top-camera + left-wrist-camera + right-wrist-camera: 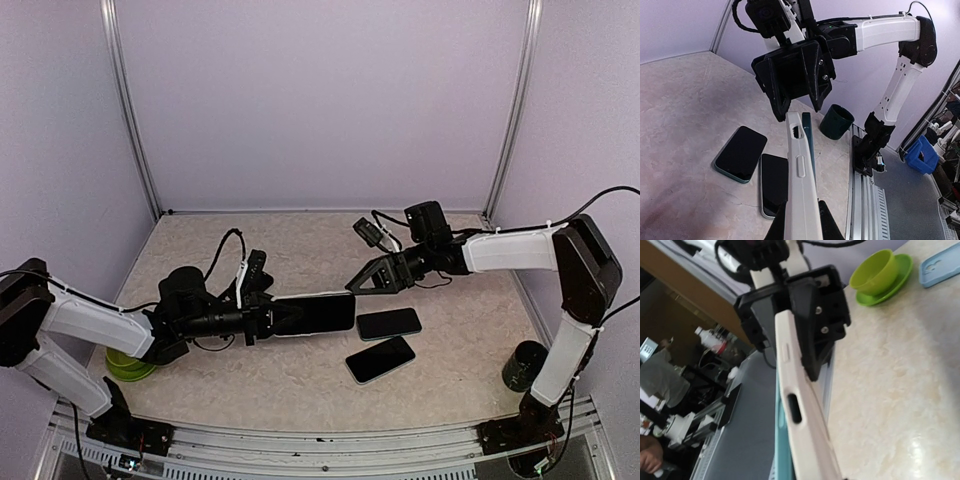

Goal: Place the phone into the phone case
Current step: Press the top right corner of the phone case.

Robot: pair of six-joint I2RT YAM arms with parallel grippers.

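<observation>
Top external view: the left hand [272,320] is clamped on the near end of the white phone case [801,190], held above the worktop [300,250] near its centre. The phone [318,314] stands on its long edge inside it, screen facing this camera. The right hand [357,284], at 2 o'clock from the case, has its jaws parted astride the far end. A teal edge beside the case suggests the phone is nearly, not fully, seated. Two other phones [389,323] lie at 4 o'clock. No brand or writing is legible.
</observation>
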